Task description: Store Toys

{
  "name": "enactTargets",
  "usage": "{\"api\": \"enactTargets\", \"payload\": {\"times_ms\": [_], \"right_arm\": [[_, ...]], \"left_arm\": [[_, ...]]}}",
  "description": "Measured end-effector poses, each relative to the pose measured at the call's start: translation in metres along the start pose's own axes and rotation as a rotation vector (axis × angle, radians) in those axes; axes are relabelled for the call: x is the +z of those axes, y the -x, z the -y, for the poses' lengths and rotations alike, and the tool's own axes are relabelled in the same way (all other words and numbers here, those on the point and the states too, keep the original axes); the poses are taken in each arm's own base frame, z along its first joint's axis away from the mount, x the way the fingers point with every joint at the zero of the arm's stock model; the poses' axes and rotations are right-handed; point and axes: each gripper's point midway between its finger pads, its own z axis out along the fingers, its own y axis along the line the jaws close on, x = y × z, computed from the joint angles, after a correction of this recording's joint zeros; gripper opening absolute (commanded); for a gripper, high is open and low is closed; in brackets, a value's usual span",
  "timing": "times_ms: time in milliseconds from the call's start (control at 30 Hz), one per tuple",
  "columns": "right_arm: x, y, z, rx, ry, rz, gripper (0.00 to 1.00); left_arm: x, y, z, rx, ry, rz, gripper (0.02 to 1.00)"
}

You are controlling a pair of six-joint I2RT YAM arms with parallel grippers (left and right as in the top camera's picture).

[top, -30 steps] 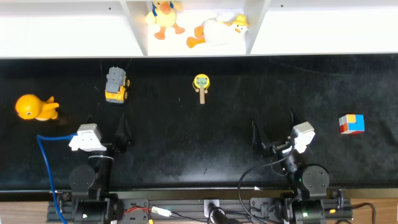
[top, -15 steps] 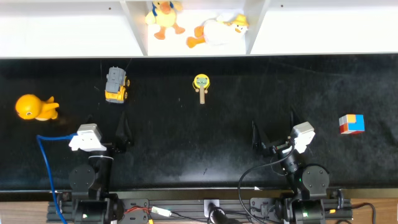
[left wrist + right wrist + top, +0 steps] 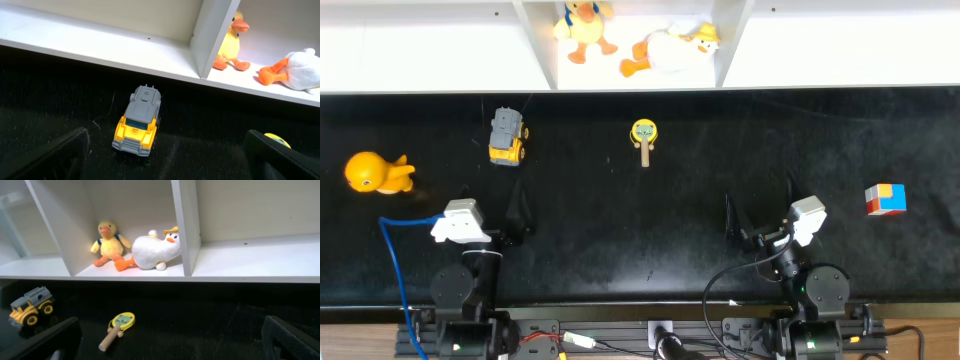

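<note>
- My left gripper (image 3: pixel 166 150) sat raised near its base at the 6 o'clock edge of the table (image 3: pixel 620 240). Its jaws were wide apart and held nothing.
- My right gripper (image 3: pixel 170 325) was the same on its own side: jaws spread, nothing between them, parked near its base.
- Both faced 12 o'clock toward the shelf (image 3: pixel 420 50), probably so each wrist camera could see both the loose toys and the shelf.
- The yellow duck (image 3: pixel 584 25) and white goose (image 3: pixel 670 48) were already in the middle cubby, the duck upright and the goose lying beside it. I judged those two stored.
- Four toys were left on the table, well apart from each other.
- The toy truck (image 3: pixel 507 136) was at 12 o'clock from my left gripper with its nose toward me. I judged it the easiest first grab for that arm.
- The orange toy (image 3: pixel 378 173) was at about 10 o'clock from my left gripper, near the table's left edge.
- The rattle (image 3: pixel 644 140) was at about 10 o'clock from my right gripper, lying flat with its handle toward me. Being that flat, it would need a low pinch.
- The coloured block (image 3: pixel 885 199) was at 3 o'clock from my right gripper, so it was that arm's job.
- A blue cable (image 3: pixel 395 250) looped beside my left base, clear of the toys.
- The cubbies on either side of the middle one looked free.
</note>
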Motion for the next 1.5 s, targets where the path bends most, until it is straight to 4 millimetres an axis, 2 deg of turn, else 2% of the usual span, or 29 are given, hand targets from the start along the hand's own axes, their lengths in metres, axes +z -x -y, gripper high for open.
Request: {"api": "enactTargets", "payload": {"times_ms": [833,1167,1333,1500], "right_arm": [[0.000,0.000,0.000,0.000,0.000,0.000,0.996],[0.000,0.000,0.000,0.000,0.000,0.000,0.996],[0.000,0.000,0.000,0.000,0.000,0.000,0.993],[0.000,0.000,0.000,0.000,0.000,0.000,0.996]], "left_arm": [[0.000,0.000,0.000,0.000,0.002,0.002,0.996],[-0.004,0.006,0.001,0.000,0.009,-0.015,0.998],[-0.022,0.028,-0.009,0.006,0.122,-0.120,0.996],[-0.039,0.073,-0.020,0.024,0.263,-0.188,0.998]]}}
